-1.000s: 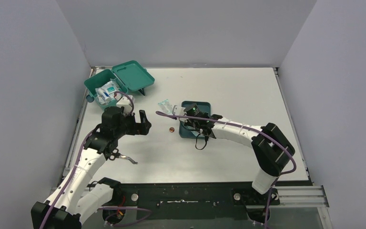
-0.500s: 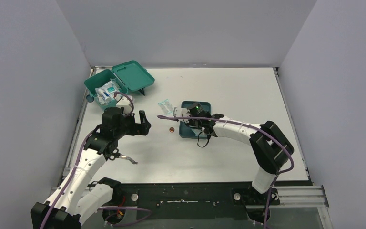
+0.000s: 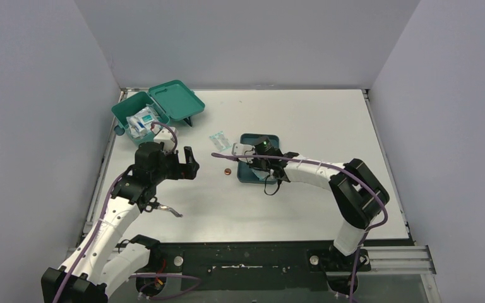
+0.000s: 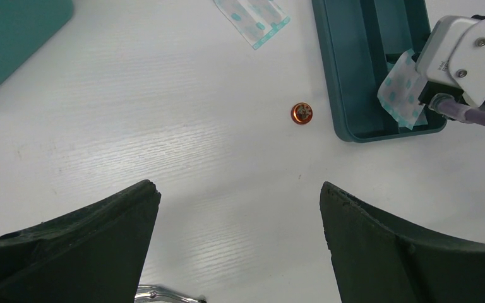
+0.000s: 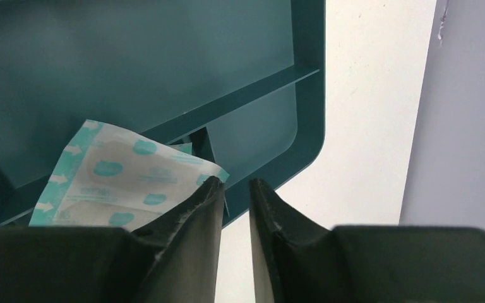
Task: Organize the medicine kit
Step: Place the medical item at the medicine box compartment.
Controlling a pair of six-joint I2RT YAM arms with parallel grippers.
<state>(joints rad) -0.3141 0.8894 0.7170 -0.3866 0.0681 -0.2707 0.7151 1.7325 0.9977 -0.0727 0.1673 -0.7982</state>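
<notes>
Left pincer (image 4: 237, 190) is gaping empty; right pincer (image 5: 235, 186), barely parted and empty, is resting beside one plaster (image 5: 132, 177) in the tray (image 5: 164, 63), another plaster (image 3: 218, 138) lying at its ten o'clock

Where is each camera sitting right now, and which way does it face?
Top: fixed high behind the arms, looking down on the table; both arms show, kit at far left.
Left wrist: above the table, facing down; the open left pincer frames an orange cap and the tray.
Right wrist: low over the tray, looking into it; the right pincer shows, a packet beside it.
Shared: both wrist views show the tray and that packet; top and left wrist share the cap.
</notes>
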